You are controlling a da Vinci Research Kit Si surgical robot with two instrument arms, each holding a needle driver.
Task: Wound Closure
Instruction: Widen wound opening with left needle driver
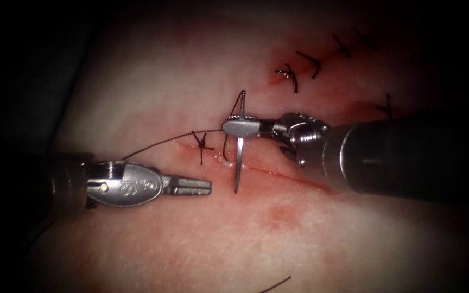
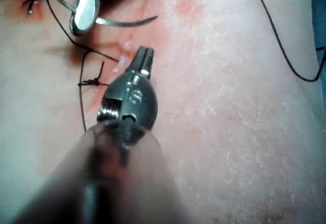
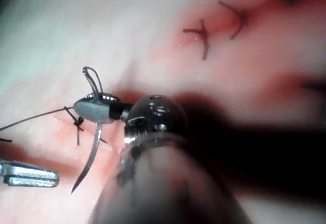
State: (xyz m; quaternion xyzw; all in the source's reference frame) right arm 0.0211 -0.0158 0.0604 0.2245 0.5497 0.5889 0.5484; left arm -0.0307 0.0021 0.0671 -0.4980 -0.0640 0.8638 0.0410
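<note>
My right jaws [image 1: 241, 127] are clamped on the needle [image 1: 238, 163] near its thread end; its pointed half hangs free over the cut [image 1: 278, 172], not in the tissue [image 1: 153, 81]. My left jaws [image 1: 194, 185] are closed and empty, left of the needle. Thread [image 1: 158, 142] runs left past a knot [image 1: 203, 145]. Finished stitches [image 1: 299, 68] lie far right.

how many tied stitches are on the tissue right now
5 clear: one knot left of the needle, held by the right tool; four upper right. Another faint one possible.
</note>
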